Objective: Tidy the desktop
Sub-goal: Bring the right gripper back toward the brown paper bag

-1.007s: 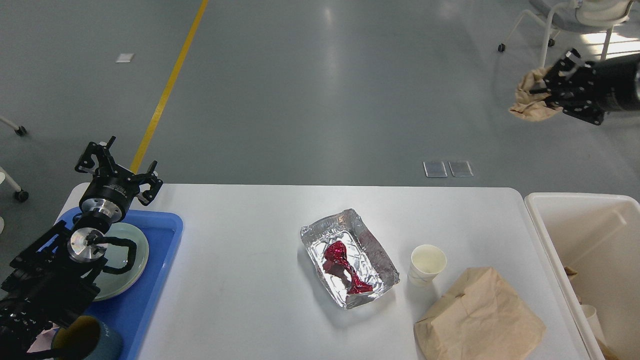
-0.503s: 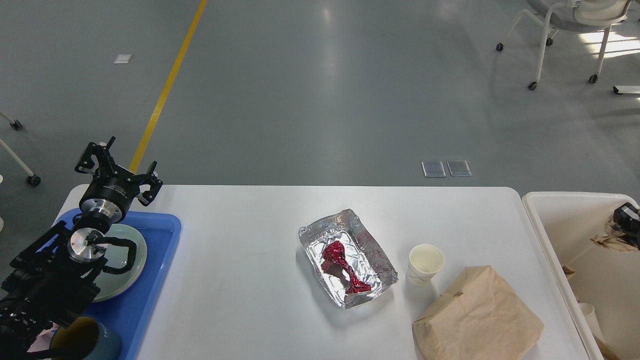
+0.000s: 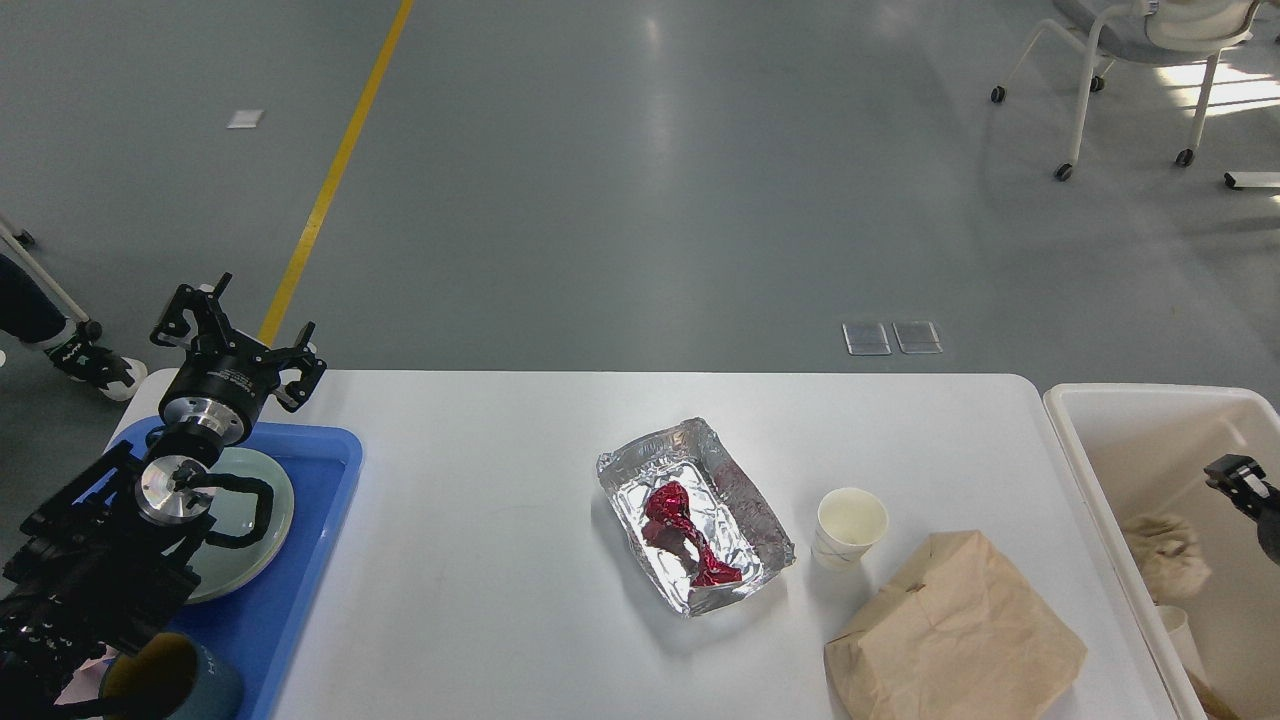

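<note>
left tool (image 3: pixel 238 335) spread wide, empty, held above tray (image 3: pixel 330 470) at left edge, parked clear | worktop (image 3: pixel 480 560) across lower frame, foil pan (image 3: pixel 695 515), cup (image 3: pixel 850 528), bag (image 3: pixel 955 630) not yet cleared | right tool (image 3: pixel 1240 480) over bin (image 3: pixel 1100 480) at right edge, grip state cannot be told

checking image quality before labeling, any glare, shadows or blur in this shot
Head view: window light streaks the glossy floor, brightest by the chair top right; the foil tray throws small glints; the paper cup and brown bag cast soft shadows on the desktop; most things are sharp, with motion blur on the crumpled brown paper in the bin.
</note>
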